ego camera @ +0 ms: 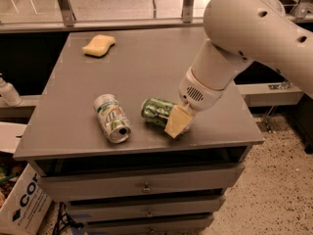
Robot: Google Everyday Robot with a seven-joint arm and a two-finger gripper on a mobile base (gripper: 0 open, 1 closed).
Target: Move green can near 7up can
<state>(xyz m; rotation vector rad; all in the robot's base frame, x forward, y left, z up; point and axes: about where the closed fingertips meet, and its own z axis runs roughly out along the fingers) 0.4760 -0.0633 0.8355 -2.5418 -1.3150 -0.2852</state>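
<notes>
A: Report gripper position and finger state.

B: The gripper [171, 119] is low over the front right of the grey counter [146, 62]. Its fingers [177, 123] are clamped on the green can [156, 111], which is held on its side at counter level.

A: Location of the 7up can?

B: The 7up can [112, 117] lies on its side just left of the green can, open end facing the front edge. A small gap separates the two cans.

A: Other items?

B: A yellow sponge [99, 45] sits at the far left of the counter, well apart from both cans.
</notes>
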